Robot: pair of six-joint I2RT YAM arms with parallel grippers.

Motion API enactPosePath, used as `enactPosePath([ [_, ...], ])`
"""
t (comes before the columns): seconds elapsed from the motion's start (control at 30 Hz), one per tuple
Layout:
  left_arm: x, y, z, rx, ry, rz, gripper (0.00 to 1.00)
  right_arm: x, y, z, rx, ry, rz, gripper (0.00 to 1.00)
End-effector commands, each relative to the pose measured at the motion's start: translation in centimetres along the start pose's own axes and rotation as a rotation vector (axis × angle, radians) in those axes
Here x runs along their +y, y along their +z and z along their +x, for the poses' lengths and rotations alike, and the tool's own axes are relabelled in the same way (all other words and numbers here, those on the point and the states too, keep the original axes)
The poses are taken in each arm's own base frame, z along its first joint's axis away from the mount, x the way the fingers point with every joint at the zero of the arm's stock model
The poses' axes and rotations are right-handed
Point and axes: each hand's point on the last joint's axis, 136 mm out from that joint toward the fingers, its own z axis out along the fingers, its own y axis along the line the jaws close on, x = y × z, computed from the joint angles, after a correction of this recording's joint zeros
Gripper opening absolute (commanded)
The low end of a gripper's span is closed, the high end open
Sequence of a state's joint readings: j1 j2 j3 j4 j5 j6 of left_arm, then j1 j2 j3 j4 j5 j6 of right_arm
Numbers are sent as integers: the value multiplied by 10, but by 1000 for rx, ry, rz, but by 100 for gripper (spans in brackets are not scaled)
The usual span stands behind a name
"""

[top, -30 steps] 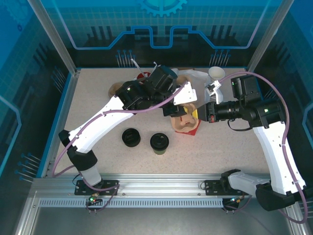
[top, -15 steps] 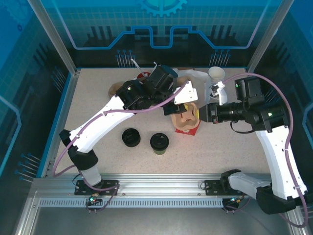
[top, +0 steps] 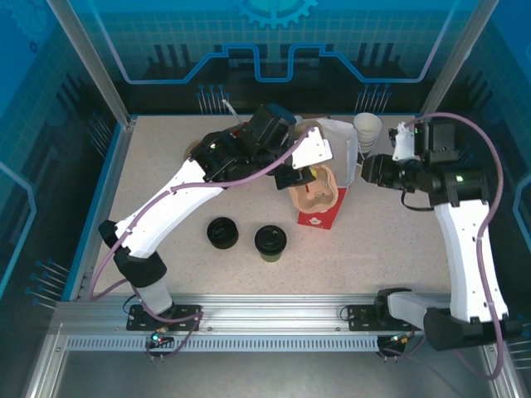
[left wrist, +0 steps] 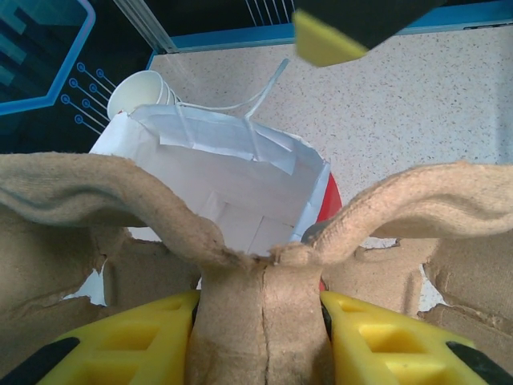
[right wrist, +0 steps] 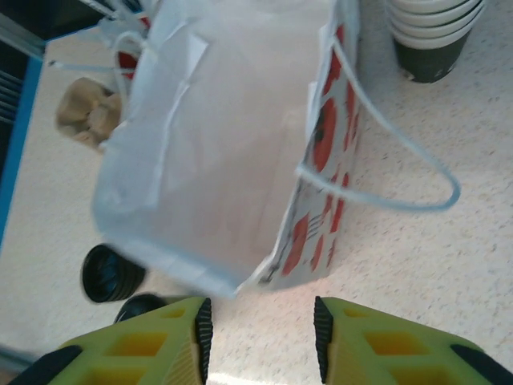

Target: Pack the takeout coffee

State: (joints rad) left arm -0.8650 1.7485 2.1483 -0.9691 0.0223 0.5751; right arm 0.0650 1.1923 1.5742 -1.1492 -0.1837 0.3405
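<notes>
The left claw [left wrist: 260,321] clamps the pulp cup carrier [left wrist: 80,188] above the paper bag [right wrist: 224,144]. The right claw [right wrist: 260,337] gapes empty right of the bag. The takeout coffee [top: 270,241] stands on the desk [top: 149,166], near the bag's front-left.

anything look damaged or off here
The carrier clamped in the left gripper has ragged, torn-looking edges on both sides of its middle ridge, clearest in the left wrist view. It looks empty at the bag's mouth, while the coffee stands on the table.
</notes>
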Motion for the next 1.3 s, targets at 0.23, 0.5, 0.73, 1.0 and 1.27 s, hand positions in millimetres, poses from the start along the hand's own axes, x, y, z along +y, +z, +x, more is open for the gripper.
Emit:
enactPosePath([
  [0.23, 8, -11, -8, -30, -52, -6, 39, -12, 56, -31, 21, -6, 69, 50],
  [0.5, 11, -15, -12, -38, -65, -14, 39, -15, 86, -24, 87, 2, 95, 49],
  [0.73, 12, -20, -14, -45, -72, -18, 39, -16, 103, -12, 132, -3, 121, 43],
  [1.0, 8, -23, -18, -59, -89, 5, 39, -10, 99, -11, 144, -27, 112, 4],
  [1.27, -4, -18, -20, -67, -133, 77, 39, 3, 63, 1, 137, -72, 82, 0],
])
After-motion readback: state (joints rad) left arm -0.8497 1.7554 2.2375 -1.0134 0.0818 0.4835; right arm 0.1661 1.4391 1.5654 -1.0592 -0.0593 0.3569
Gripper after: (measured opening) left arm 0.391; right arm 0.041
